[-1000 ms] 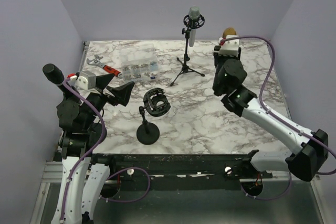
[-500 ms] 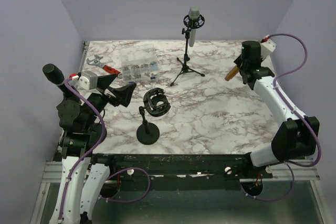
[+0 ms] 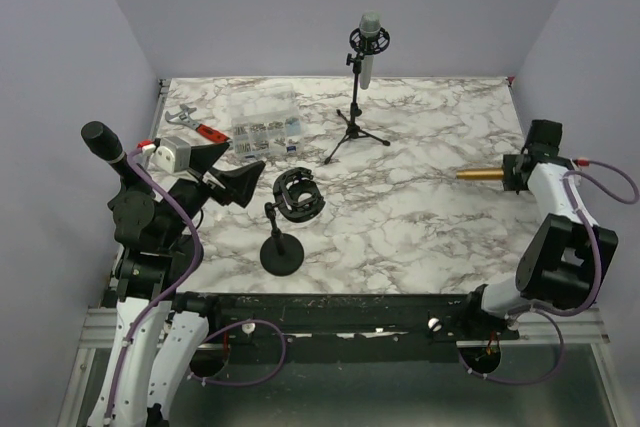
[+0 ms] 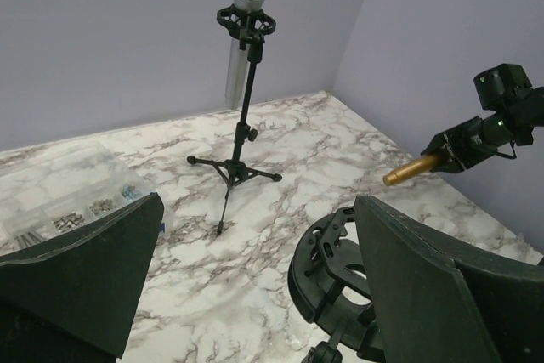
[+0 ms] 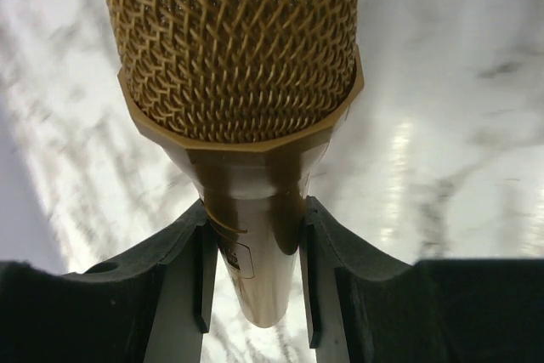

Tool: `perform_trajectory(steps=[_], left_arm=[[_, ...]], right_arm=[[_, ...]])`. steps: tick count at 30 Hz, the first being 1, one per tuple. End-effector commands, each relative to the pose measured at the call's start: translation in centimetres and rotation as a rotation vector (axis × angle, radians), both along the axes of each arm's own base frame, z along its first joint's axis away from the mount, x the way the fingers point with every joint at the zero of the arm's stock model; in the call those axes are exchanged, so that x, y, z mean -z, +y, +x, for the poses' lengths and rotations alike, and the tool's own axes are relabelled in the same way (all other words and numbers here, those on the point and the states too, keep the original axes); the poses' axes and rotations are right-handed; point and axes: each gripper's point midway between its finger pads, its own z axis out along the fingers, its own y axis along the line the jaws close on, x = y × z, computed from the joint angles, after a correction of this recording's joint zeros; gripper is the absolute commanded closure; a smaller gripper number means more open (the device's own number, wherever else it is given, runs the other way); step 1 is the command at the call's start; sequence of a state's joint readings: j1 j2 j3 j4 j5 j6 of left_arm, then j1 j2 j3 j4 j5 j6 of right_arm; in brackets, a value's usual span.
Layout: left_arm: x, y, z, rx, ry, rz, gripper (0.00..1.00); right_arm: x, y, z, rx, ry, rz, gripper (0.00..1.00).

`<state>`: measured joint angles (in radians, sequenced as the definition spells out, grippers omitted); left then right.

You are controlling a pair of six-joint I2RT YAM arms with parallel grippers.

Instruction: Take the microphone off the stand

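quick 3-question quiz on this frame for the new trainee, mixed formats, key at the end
1. True or false: the right gripper is shut on the gold microphone.
2. Fill in: the shock mount on the round-base stand is ____.
3. Where is the silver microphone?
A) in that shock mount
B) in the mount on the tripod stand
C) lying on the table

Key: 1 true; 2 empty; 3 B.
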<state>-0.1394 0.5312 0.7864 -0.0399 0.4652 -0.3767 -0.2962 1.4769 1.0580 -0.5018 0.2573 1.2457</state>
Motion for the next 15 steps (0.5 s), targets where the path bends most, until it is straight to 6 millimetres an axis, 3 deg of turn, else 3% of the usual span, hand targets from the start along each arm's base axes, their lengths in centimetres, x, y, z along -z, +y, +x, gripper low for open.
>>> perform_trajectory(steps=[1, 7, 12, 15], left_arm=[[0.0, -0.6, -0.5, 0.029, -0.017, 0.014, 0.01], [0.3, -1.6, -0.8, 0.069, -0.002, 0.018, 0.01], [0.5, -2.6, -1.2, 0.111, 0.008, 0.024, 0.01], [0.6, -2.9, -1.4, 0.126, 0.009, 0.026, 0.02]], right_arm=[[2.5, -1.2, -5.9, 0.132, 0.088, 0.122, 0.99], [3.8, -3.0, -12.6, 0.134, 0.245, 0.026, 0.99], [6.9, -1.6, -15.5, 0.058, 0.331, 0.165, 0.99], [8.8, 0.1, -15.9, 0.007, 0.389, 0.291, 0.99]])
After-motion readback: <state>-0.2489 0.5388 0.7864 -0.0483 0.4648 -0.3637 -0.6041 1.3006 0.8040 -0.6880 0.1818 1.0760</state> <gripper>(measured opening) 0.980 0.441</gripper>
